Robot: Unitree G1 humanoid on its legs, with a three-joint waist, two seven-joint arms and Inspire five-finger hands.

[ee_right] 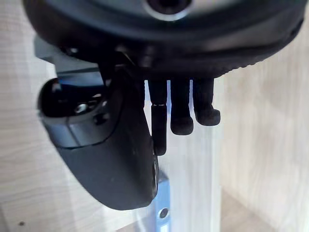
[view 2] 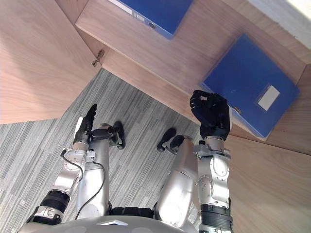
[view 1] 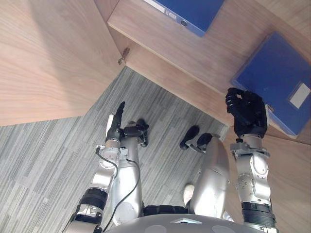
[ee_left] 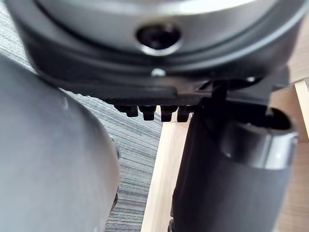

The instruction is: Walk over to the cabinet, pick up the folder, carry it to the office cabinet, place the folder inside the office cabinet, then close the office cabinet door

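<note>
A blue folder (view 1: pixel 279 73) with a white label lies flat on a wooden shelf (view 1: pixel 214 53) of the open cabinet, at the right. My right hand (view 1: pixel 248 114) is raised in front of the folder's near edge. Its fingers are curled and nothing sits between them and the thumb (ee_right: pixel 111 159). Past the thumb, the right wrist view shows a strip of another folder's blue spine (ee_right: pixel 161 212). My left hand (view 1: pixel 116 121) hangs low at my side over the floor, fingers straight, holding nothing.
A second blue folder (view 1: pixel 194 12) lies on the same shelf further back. The cabinet's wooden door (view 1: pixel 48 58) stands swung open at the left, its hinge (view 1: pixel 121 59) by the shelf corner. Grey striped carpet (view 1: pixel 48 160) covers the floor.
</note>
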